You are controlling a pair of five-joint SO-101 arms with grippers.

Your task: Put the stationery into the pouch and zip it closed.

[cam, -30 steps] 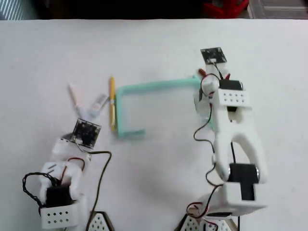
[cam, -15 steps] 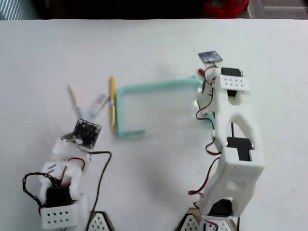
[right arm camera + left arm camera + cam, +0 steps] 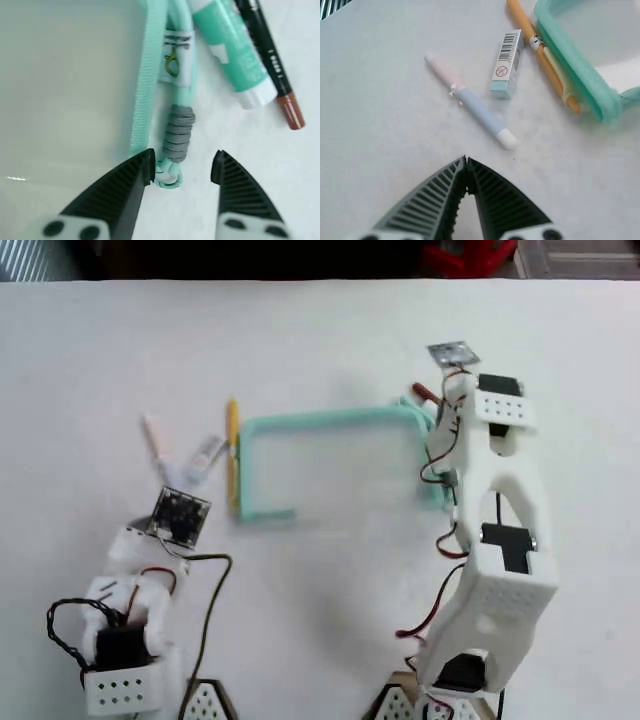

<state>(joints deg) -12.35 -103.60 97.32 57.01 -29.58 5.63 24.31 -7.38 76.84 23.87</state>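
Observation:
The clear pouch [image 3: 330, 465] with teal edging lies mid-table. A yellow pencil [image 3: 232, 455] rests against its left edge, beside a small boxed eraser [image 3: 207, 452] and a pink-and-blue pen [image 3: 153, 438]. My left gripper [image 3: 466, 163] is shut and empty, a short way from the pen [image 3: 470, 102], the eraser [image 3: 506, 65] and the pencil [image 3: 542, 55]. At the pouch's right end my right gripper [image 3: 182, 162] is open, its jaws on either side of the teal pull cord [image 3: 178, 132] with a grey sleeve. A teal marker [image 3: 232, 50] and a black pencil [image 3: 270, 55] lie next to the cord.
The left arm [image 3: 130, 640] sits at the table's front left corner. The right arm [image 3: 495, 530] stretches along the pouch's right side. White tabletop lies open in front of the pouch and behind it.
The right arm stretched forward and swung slightly right, and the pouch's right end shifted with it. The left arm stayed still.

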